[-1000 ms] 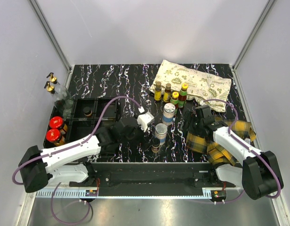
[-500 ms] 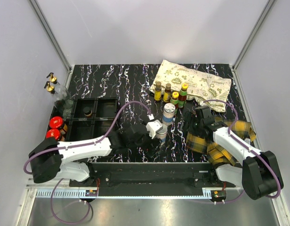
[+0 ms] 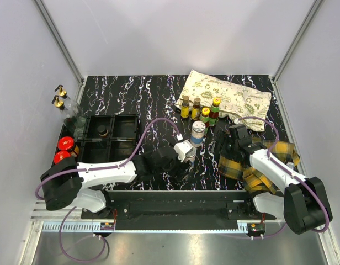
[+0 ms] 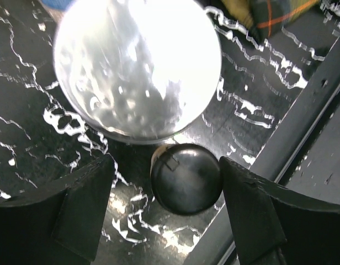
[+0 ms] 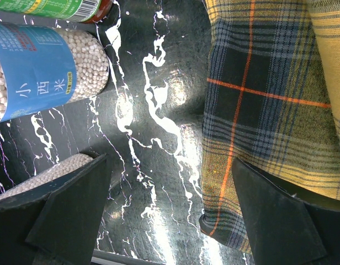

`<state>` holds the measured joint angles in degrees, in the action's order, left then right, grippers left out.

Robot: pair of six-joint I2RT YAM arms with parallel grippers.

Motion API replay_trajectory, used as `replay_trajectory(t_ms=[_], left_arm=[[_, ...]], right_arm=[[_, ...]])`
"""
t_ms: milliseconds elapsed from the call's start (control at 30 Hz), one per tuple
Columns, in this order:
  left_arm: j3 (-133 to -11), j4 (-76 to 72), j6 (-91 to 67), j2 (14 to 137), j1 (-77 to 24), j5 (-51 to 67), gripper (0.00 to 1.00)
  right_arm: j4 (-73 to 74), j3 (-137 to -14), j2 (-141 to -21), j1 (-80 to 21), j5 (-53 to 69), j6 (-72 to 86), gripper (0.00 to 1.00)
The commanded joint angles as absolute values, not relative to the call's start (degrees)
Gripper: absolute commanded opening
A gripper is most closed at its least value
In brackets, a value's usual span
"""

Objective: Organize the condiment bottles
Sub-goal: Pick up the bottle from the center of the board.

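My left gripper point(image 3: 186, 161) is open and hangs low over a tiny dark bottle point(image 4: 185, 178). The bottle's black cap stands between the fingers, close to the right one, not gripped. A silver-lidded shaker point(image 4: 137, 66) stands right behind it. A second blue-labelled shaker point(image 3: 198, 132) stands further back. Several yellow and green sauce bottles point(image 3: 205, 115) stand in a row behind that. Red-lidded jars point(image 3: 64, 144) and gold-capped clear bottles point(image 3: 59, 98) stand at the left. My right gripper point(image 3: 222, 144) is open and empty over bare table, beside the blue-labelled shaker point(image 5: 43, 72).
A black compartment tray point(image 3: 119, 124) at the left holds one tiny dark bottle point(image 3: 103, 132). A yellow plaid cloth point(image 3: 258, 165) lies under my right arm and shows in the right wrist view point(image 5: 269, 99). A printed bag point(image 3: 225, 96) lies at the back right.
My left arm has swung right and lowered its open gripper around the tiny dark bottle beside the front shaker. The right arm has not moved.
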<state>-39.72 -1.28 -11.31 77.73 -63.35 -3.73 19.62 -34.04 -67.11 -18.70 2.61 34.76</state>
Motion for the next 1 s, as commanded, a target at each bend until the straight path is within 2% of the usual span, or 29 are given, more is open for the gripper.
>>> replay_trajectory(t_ms=[0,67,100,167,200,267,300,367,667,967], left_arm=[[-40.43,-7.82,-12.48,76.99,-63.63,-5.19,0.77],[-40.78,-7.39,-12.04,77.78,-63.63,-4.40,0.68],[-41.04,-7.12,-11.78,78.13,-63.63,-4.13,0.58],[-41.39,-5.81,-11.16,78.57,-63.63,-3.95,0.48],[-41.48,-5.28,-10.99,78.57,-63.63,-3.96,0.38],[-41.66,-3.88,-10.64,78.05,-63.63,-4.31,0.24],[-41.57,-3.61,-10.55,77.61,-63.63,-4.57,0.14],[-41.48,-2.56,-10.28,76.30,-63.55,-4.92,0.02],[-42.01,3.06,-9.32,71.11,-63.54,-7.47,0.00],[-44.47,12.73,-9.23,61.97,-63.46,-16.16,0.00]], right_arm=[[18.54,-33.93,-65.83,-18.46,2.29,34.89,1.00],[18.46,-33.93,-65.92,-18.37,2.29,34.89,1.00],[18.54,-33.93,-65.83,-18.46,2.29,34.81,1.00],[18.54,-33.93,-65.92,-18.37,2.37,34.80,1.00],[18.63,-33.84,-65.92,-18.37,2.29,34.72,1.00],[18.54,-33.93,-65.83,-18.37,2.37,34.72,1.00],[18.54,-33.93,-65.92,-18.37,2.29,34.63,1.00],[18.46,-33.93,-66.00,-18.37,2.20,34.72,1.00],[18.11,-34.19,-66.45,-18.37,2.46,34.72,1.00],[18.11,-33.93,-66.27,-18.37,2.37,34.63,1.00]])
